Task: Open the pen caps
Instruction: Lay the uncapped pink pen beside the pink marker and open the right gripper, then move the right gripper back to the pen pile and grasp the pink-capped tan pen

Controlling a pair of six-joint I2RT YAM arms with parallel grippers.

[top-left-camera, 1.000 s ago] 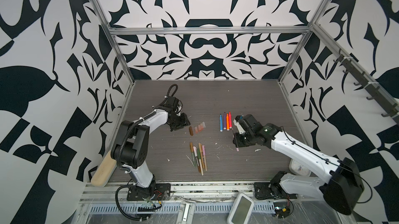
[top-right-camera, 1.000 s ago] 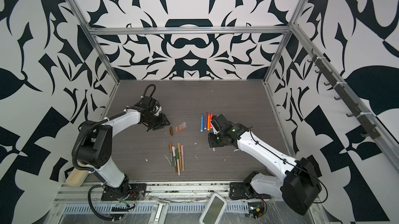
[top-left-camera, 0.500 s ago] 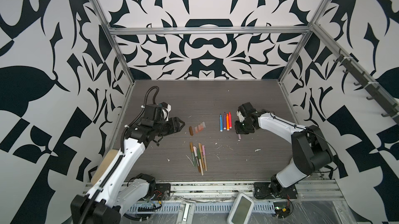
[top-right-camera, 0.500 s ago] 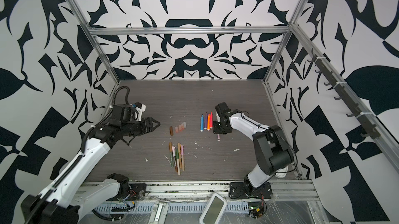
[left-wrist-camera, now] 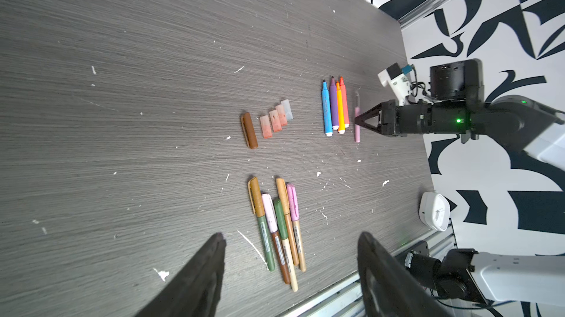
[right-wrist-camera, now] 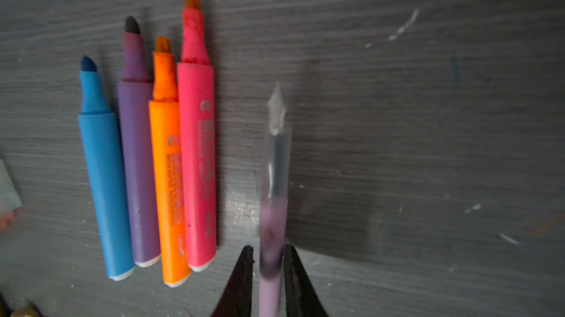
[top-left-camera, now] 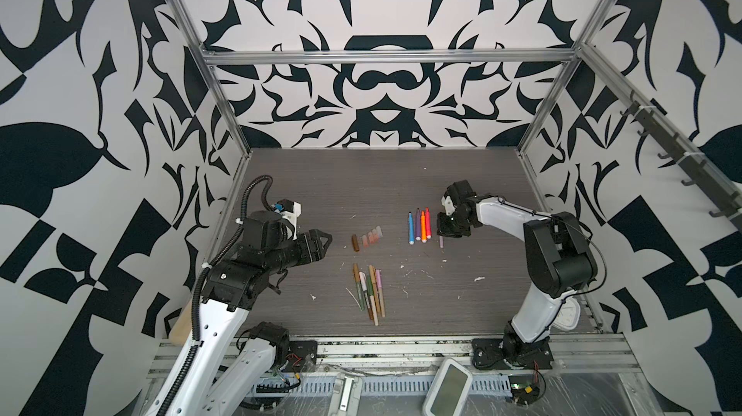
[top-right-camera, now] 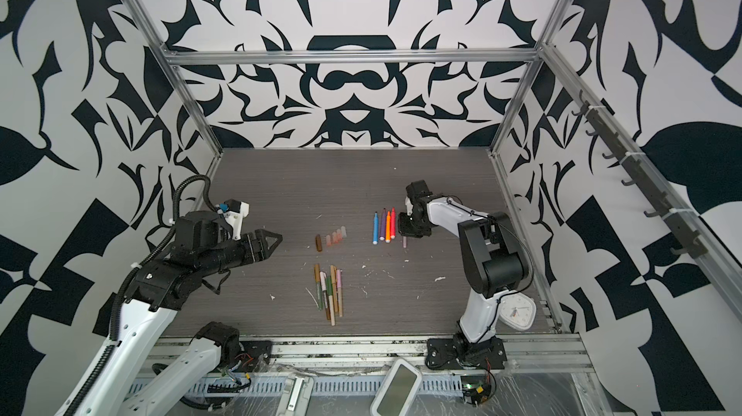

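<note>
- Left wrist view: the left gripper [left-wrist-camera: 290, 237] has its jaws wide apart with nothing between them; it hangs above the table [left-wrist-camera: 122, 86].
- In both top views the loose pen caps [top-left-camera: 367, 236] lie in a short row near the table's middle; one brown cap [top-left-camera: 355, 242] sits at the row's 9 o'clock end, with four translucent pinkish ones beside it; the left gripper is at 9 o'clock of the row, apart from it.
- A bundle of capped pens [top-left-camera: 370, 292] lies at 6 o'clock of the row; four uncapped markers [top-left-camera: 419, 227] lie at 3 o'clock of it.
- Right wrist view: the right gripper [right-wrist-camera: 269, 251] straddles a lilac pen [right-wrist-camera: 273, 178] lying just beside the markers; its jaws stand close on either side; whether they press the pen cannot be told.
</note>
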